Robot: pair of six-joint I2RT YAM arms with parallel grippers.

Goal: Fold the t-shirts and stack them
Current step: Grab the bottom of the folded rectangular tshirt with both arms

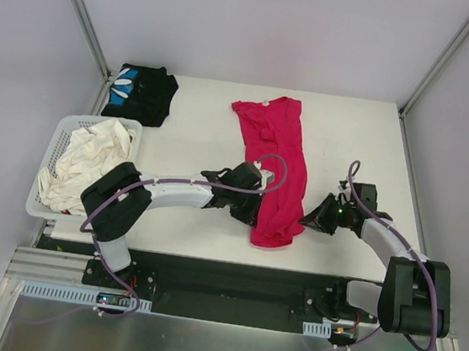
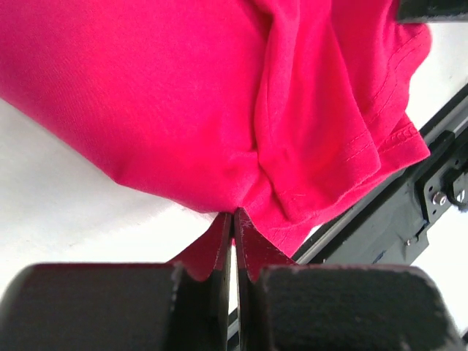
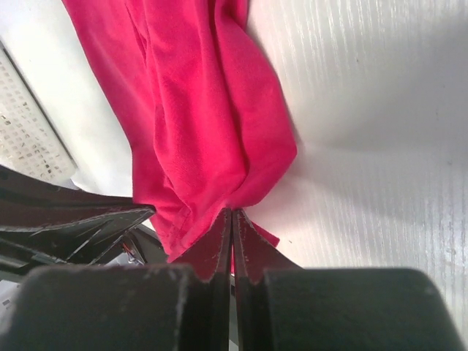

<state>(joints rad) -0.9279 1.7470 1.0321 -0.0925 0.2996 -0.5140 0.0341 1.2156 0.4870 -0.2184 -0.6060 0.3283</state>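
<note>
While the overhead view buries the left grip under the wrist, the wrist cameras show both grips plainly: the left fingers [image 2: 219, 252] are clamped together on the near edge of the magenta-red t-shirt [image 1: 274, 159], and the right fingers [image 3: 250, 248] are pinched on its opposite near corner. The shirt lies lengthwise mid-counter [image 1: 197, 133], its far end cut off in both close views. Only overhead appears the black t-shirt [image 1: 142, 93] at the far-left corner; the white lattice basket [image 1: 54, 145] holding pale cloth [image 1: 88, 155] also shows at the left edge of the right wrist view.

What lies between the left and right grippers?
The near end of the magenta-red t-shirt, seen in the top view; the left gripper and right gripper are each shut on an edge of it.
</note>
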